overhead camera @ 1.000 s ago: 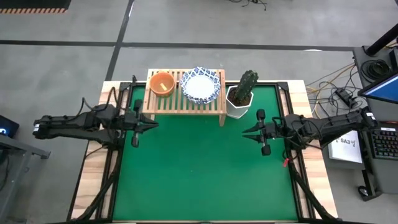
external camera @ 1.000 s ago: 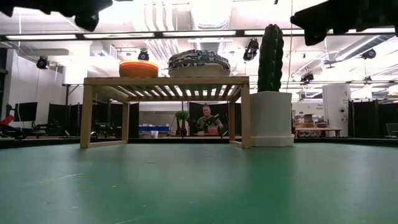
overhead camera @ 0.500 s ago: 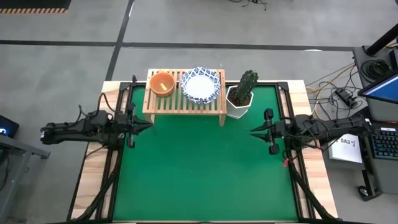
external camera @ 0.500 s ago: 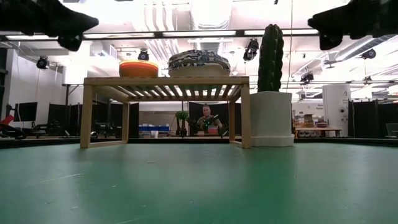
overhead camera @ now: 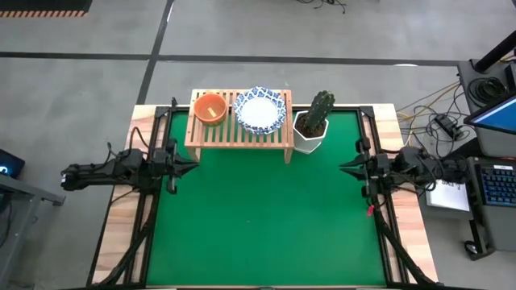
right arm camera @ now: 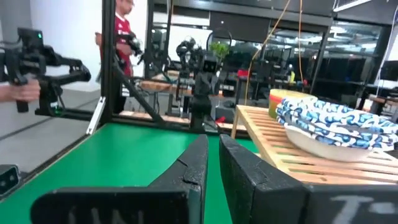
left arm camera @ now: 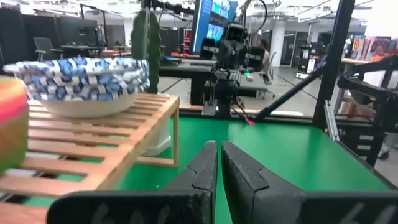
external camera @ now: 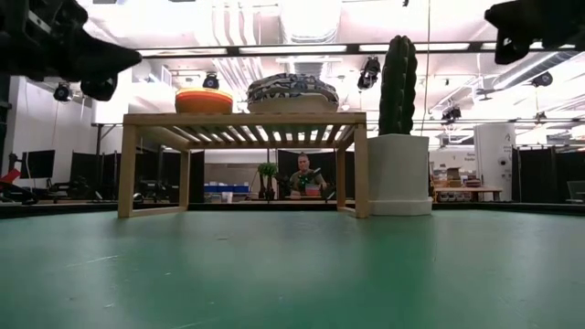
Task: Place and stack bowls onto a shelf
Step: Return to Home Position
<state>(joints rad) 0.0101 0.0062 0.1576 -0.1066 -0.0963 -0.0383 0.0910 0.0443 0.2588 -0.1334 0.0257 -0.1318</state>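
Note:
The light wooden shelf (overhead camera: 239, 133) stands on its short legs at the far side of the green mat. On its slatted top rest a stack of white bowls with blue patterned rims (overhead camera: 260, 109) (external camera: 292, 93) and, to their left, a stack of small plain bowls, orange on top (overhead camera: 210, 108) (external camera: 204, 100). My left gripper (overhead camera: 193, 167) (left arm camera: 219, 149) hovers shut over the mat's left edge, in front of the shelf's left end. My right gripper (overhead camera: 343, 167) (right arm camera: 212, 140) hovers shut near the mat's right edge. Neither holds anything.
A white angular pot with a green cactus (overhead camera: 313, 125) (external camera: 398, 137) stands right beside the shelf's right end. The green mat (overhead camera: 258, 225) spreads between the two arms and toward the near edge. People stand in the room beyond the table (right arm camera: 18, 62) (external camera: 304, 174).
Both arms have moved a little: the left gripper down by the left edge, the right gripper toward the right edge. The left stayed shut, the right closed from slightly open, and both carried nothing. The bowls and the shelf have not moved.

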